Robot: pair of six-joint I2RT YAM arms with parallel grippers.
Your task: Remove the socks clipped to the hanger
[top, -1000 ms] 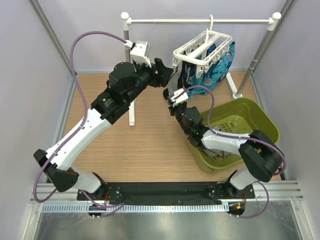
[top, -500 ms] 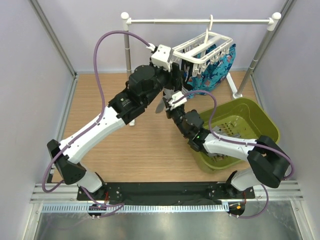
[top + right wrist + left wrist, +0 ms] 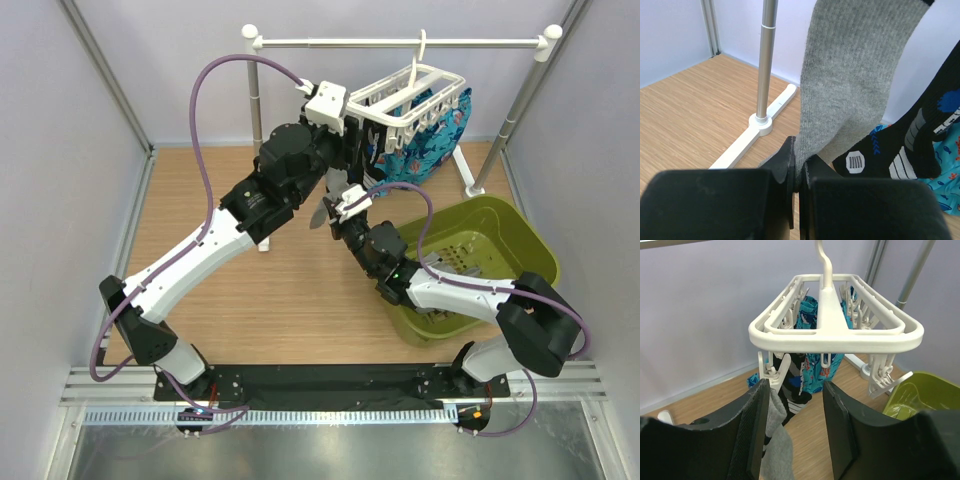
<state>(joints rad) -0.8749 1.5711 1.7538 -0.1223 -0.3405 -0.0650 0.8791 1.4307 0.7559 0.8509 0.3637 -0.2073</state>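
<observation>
The left gripper (image 3: 795, 386) is raised to the near-left corner of the hanger (image 3: 830, 335) with its fingers half open. They stand either side of the hanging grey sock (image 3: 777, 450) and clamp nothing. It looks placed there to work the corner peg (image 3: 771, 371) that pins the sock's cuff. Just below it, the right gripper (image 3: 799, 170) is pinched tight on the lower part of the same grey sock (image 3: 850, 75) — probably to hold it taut and catch it once the peg lets go.

That sock hangs with its long axis near upright, cuff up at the peg and free end down below the right gripper's pinch, leaning a little toward it. A black sock (image 3: 925, 130) with white marks hangs just to its right, also cuff-up. The hanger frame lies roughly level, its hook pointing up to the rail stand (image 3: 400, 42) and its long side running from near-left to far-right. A blue patterned cloth (image 3: 440, 130) hangs under the far part. To the right — near the rail's foot — sits a green basket (image 3: 530, 240), likely where freed socks go.
</observation>
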